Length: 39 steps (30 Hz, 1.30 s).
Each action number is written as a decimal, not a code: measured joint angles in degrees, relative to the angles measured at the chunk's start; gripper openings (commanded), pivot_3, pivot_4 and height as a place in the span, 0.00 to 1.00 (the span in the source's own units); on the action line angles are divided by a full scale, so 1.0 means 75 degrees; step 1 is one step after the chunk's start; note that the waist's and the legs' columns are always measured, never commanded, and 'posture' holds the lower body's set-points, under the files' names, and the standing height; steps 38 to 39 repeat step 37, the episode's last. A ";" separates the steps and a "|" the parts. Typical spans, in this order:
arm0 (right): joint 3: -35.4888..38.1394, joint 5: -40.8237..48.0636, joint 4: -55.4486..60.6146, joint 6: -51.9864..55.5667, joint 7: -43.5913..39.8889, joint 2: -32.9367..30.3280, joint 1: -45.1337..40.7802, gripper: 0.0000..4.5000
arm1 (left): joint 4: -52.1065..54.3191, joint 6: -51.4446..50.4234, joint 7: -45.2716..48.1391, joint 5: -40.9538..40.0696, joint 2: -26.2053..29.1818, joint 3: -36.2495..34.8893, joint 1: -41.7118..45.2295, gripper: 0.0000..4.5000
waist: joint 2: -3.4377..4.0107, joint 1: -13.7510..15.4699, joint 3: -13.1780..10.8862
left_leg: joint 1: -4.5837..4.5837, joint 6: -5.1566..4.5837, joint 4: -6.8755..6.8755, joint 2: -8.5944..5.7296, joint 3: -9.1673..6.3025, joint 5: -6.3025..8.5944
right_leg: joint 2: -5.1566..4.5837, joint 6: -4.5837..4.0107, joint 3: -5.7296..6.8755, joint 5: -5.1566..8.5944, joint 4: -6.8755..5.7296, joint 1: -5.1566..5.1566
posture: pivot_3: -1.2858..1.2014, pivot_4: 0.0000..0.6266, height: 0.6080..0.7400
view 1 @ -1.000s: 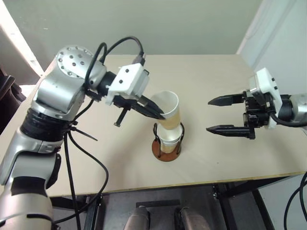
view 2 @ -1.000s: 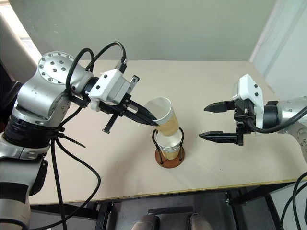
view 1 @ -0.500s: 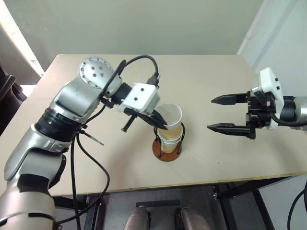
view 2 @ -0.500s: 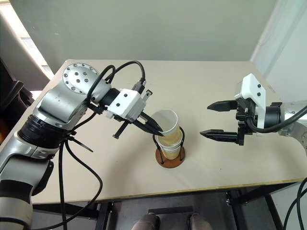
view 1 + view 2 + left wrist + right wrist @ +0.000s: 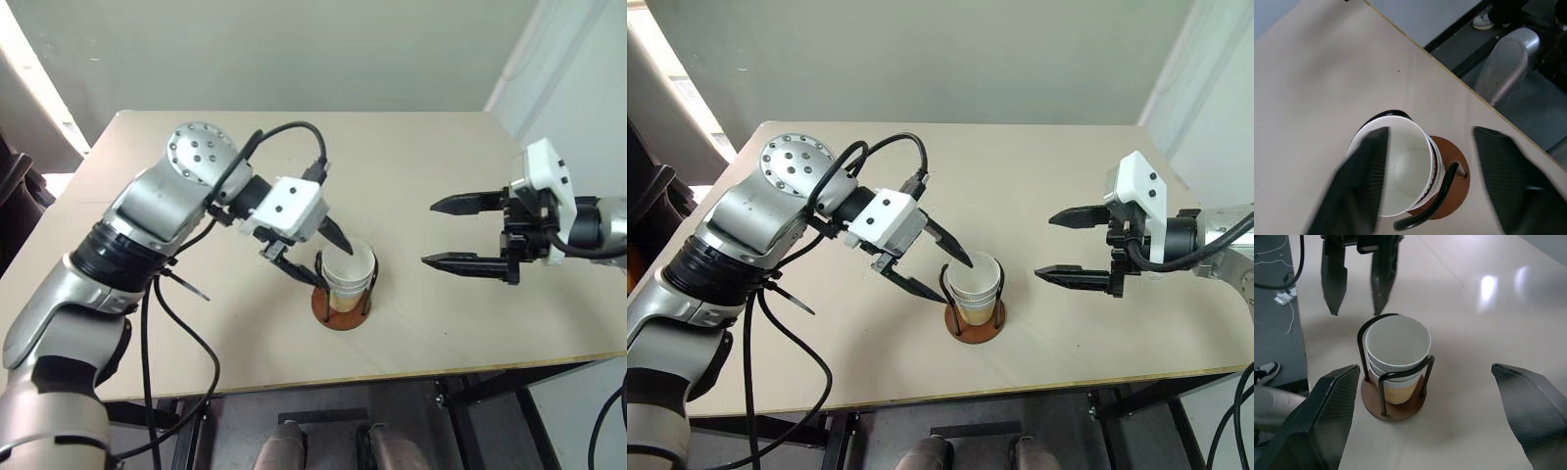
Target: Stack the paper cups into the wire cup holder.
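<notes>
While the pale beige worktop (image 5: 441, 176) is being lit evenly from above, it is being bounded behind by a plain grey-green wall (image 5: 294, 49), and a dark floor is being shown past its near edge. The wire cup holder (image 5: 340, 305) is standing near the middle of the worktop, towards that near edge, and the paper cups (image 5: 348, 271) are being kept nested upright inside its black loops, on the reddish-brown base. About three cups are being stacked, since the rims of the lower ones are being shown below the top cup's rim. The left gripper (image 5: 315, 259) is being held just beside the stack with its fingers spread apart; one finger is being seen close against the top cup's rim, yet nothing is being gripped. The right gripper (image 5: 458, 233) is being held well apart to the right, its fingers wide and empty. Both arms are being cut off at the picture edges.
</notes>
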<state>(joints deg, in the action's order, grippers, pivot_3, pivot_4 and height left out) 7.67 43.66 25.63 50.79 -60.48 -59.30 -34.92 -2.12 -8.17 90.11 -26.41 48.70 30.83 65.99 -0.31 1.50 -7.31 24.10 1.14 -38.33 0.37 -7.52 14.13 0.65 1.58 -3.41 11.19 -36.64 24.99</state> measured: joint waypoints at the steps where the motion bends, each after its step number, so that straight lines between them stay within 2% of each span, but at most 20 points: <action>1: -0.0011 -0.0001 -0.0018 -0.0013 -0.0014 0.0002 -0.0003 1.00 | 0.0000 -0.0045 0.0002 0.0006 -0.0004 -0.0028 -0.0002 0.94 | 0.0000 0.0000 0.0000 | 0.0000 0.0000 0.0000 0.0000 0.0000 0.0000 | 0.0000 0.0001 -0.0001 0.0000 0.0001 -0.0001 | 0.52 0.24 1.00; 2: -0.0043 -0.0004 -0.0066 -0.0033 -0.0045 0.0005 -0.0021 1.00 | -0.0010 -0.0132 0.0001 0.0048 -0.0026 -0.0151 -0.0011 1.00 | 0.0000 -0.0001 0.0000 | 0.0000 0.0000 -0.0001 0.0000 0.0000 0.0000 | 0.0000 0.0001 -0.0001 -0.0001 0.0002 -0.0001 | 0.52 0.24 1.00; 6: -0.0209 0.0090 -0.0161 0.0012 -0.0267 0.0013 0.0008 1.00 | 0.0029 -0.0791 -0.0026 -0.0075 0.0258 -0.0954 -0.0529 1.00 | 0.0006 -0.0019 0.0004 | -0.0004 0.0001 0.0006 0.0003 0.0003 -0.0001 | 0.0006 0.0001 -0.0002 0.0000 0.0004 -0.0001 | 0.52 0.24 1.00; 13: -0.0196 0.0293 -0.0530 0.0083 -0.0678 -0.0148 0.0533 1.00 | 0.0333 -0.2459 -0.0682 -0.0510 0.1808 -0.3015 -0.3181 1.00 | 0.0015 -0.0069 0.0004 | -0.0003 0.0009 0.0011 0.0024 0.0006 -0.0007 | 0.0027 -0.0003 -0.0009 0.0002 0.0033 0.0001 | 0.52 0.24 1.00; 17: -0.0012 0.0519 -0.0689 0.0162 -0.0729 -0.0206 0.0267 1.00 | 0.0549 -0.3036 -0.1289 -0.0776 0.2303 -0.4546 -0.4334 1.00 | 0.0023 -0.0042 0.0006 | -0.0006 0.0002 0.0012 0.0023 0.0011 -0.0003 | 0.0024 -0.0017 -0.0012 0.0008 0.0034 -0.0002 | 0.52 0.24 1.00; 20: 0.0041 0.0586 -0.0750 0.0168 -0.0831 -0.0267 0.0088 1.00 | 0.0796 -0.3414 -0.1539 -0.0891 0.2404 -0.5227 -0.5211 1.00 | 0.0021 -0.0026 0.0008 | -0.0012 0.0002 0.0012 0.0024 0.0009 -0.0002 | 0.0025 -0.0041 -0.0007 0.0022 0.0015 -0.0002 | 0.52 0.24 1.00; 29: 0.0033 0.0569 -0.0987 0.0146 -0.1342 -0.0693 0.0198 1.00 | 0.1498 -0.4012 -0.1906 -0.1201 0.2486 -0.6132 -0.6011 1.00 | 0.0021 -0.0027 0.0008 | -0.0033 0.0012 0.0022 0.0027 0.0012 0.0002 | 0.0027 -0.0098 -0.0003 0.0049 -0.0039 0.0011 | 0.52 0.24 1.00; 39: -0.0037 0.0551 -0.0994 0.0109 -0.1332 -0.0536 0.0200 1.00 | 0.1644 -0.4153 -0.2031 -0.1298 0.2514 -0.6155 -0.6092 1.00 | 0.0021 -0.0035 0.0007 | -0.0035 0.0014 0.0025 0.0033 0.0013 0.0003 | 0.0031 -0.0105 -0.0001 0.0044 -0.0041 0.0012 | 0.52 0.24 1.00</action>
